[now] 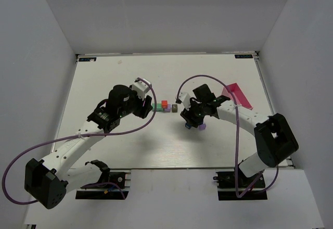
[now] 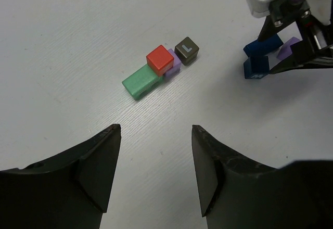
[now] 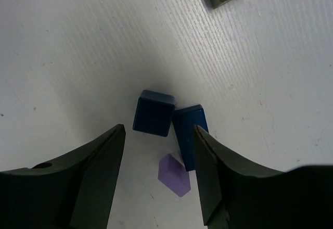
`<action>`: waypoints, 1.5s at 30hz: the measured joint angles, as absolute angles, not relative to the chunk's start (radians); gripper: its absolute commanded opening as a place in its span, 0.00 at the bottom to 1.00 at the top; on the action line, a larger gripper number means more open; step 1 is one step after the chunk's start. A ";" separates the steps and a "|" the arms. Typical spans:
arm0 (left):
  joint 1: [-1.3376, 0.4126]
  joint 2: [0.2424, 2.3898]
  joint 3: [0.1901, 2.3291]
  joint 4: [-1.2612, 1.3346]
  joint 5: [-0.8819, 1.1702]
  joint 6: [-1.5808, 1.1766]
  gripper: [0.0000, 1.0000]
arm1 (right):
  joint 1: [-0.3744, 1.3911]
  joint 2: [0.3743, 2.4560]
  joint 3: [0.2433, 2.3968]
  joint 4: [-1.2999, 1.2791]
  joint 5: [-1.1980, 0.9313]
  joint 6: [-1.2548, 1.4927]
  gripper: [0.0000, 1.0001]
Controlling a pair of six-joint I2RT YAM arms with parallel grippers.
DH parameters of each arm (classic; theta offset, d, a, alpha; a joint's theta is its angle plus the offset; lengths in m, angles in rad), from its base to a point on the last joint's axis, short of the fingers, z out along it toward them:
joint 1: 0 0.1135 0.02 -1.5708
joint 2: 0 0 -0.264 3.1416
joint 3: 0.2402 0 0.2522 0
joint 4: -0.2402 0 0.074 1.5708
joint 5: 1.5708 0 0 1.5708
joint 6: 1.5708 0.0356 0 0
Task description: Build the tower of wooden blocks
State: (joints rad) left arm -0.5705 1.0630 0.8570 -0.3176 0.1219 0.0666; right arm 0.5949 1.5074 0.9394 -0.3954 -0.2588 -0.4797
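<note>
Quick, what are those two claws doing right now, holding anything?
Left gripper: open, holding nothing.
Right gripper: open, one finger on either side of two blue blocks, not clamped on them.

The left arm [image 1: 78,144] and the right arm [image 1: 244,118] are white tubes with chunky black joints. A thin purple cable [image 1: 237,151] loops along each one. The fingers [image 2: 96,172] at the ends are wide, black and come to a point.

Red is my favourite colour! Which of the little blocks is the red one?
The red block is the only red one. It is on top of the short row, touching the green block and the purple block.
</note>
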 measured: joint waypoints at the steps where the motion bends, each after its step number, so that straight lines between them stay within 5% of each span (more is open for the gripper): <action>1: -0.570 1.063 0.857 -0.318 0.122 0.067 0.67 | 0.602 1.518 0.944 -0.391 -0.247 -0.478 0.61; 25: -0.570 1.061 0.857 -0.319 0.133 0.068 0.67 | 0.649 1.630 0.973 -0.382 -0.159 -0.474 0.57; 37: -0.570 1.052 0.857 -0.321 0.139 0.067 0.67 | 0.653 1.637 0.973 -0.384 -0.164 -0.489 0.35; 45: -0.570 1.052 0.857 -0.322 0.139 0.067 0.67 | 0.656 1.633 0.973 -0.393 -0.183 -0.513 0.29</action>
